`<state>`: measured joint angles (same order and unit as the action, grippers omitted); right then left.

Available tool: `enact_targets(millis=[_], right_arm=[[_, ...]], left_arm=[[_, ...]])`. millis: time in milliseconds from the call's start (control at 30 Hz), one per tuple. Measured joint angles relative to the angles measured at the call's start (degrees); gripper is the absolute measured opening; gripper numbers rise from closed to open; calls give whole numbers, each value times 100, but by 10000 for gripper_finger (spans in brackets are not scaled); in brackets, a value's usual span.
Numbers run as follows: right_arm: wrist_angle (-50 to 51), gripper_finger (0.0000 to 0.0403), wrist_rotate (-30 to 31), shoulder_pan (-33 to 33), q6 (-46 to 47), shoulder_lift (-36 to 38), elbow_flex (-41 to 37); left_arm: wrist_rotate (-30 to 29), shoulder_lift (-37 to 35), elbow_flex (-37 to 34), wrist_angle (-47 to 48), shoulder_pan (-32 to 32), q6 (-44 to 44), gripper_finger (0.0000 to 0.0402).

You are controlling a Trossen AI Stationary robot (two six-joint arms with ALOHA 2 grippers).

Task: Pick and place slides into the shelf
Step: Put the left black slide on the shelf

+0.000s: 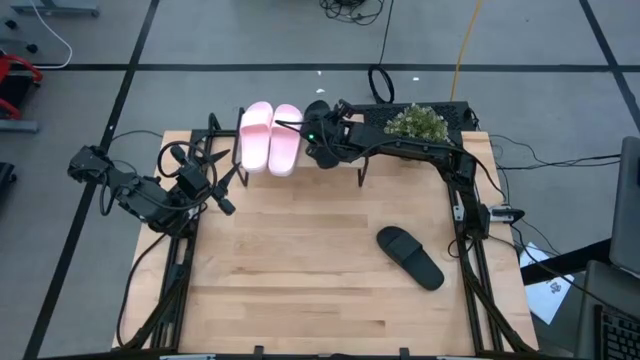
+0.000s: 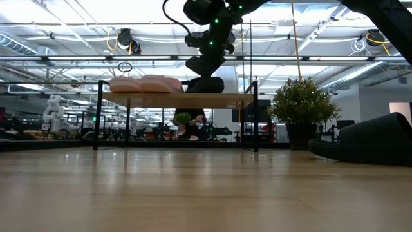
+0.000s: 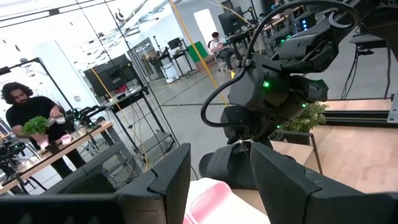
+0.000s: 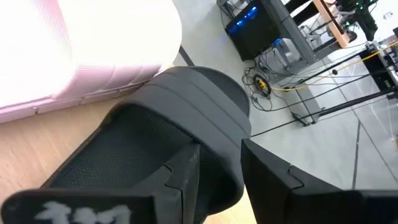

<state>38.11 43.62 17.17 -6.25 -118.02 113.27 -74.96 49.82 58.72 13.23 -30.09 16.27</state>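
Right hand (image 1: 318,135) sits over the shelf (image 2: 177,99), fingers clamped on the strap of a black slide (image 4: 180,134). That slide rests on the shelf top, just beside the pink pair (image 1: 269,137), which lies side by side on the same board. Second black slide (image 1: 410,257) lies on the bench (image 1: 300,290), well apart from the shelf. Left hand (image 1: 222,190) waits near the shelf's left end, fingers spread, holding nothing.
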Motion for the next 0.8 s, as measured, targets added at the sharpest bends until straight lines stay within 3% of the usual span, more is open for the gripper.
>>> enact_targets(millis=[800], right_arm=[[391,109,-157,-26,908,0,0]], left_arm=[[-2,0,2,-2,2,4,175]])
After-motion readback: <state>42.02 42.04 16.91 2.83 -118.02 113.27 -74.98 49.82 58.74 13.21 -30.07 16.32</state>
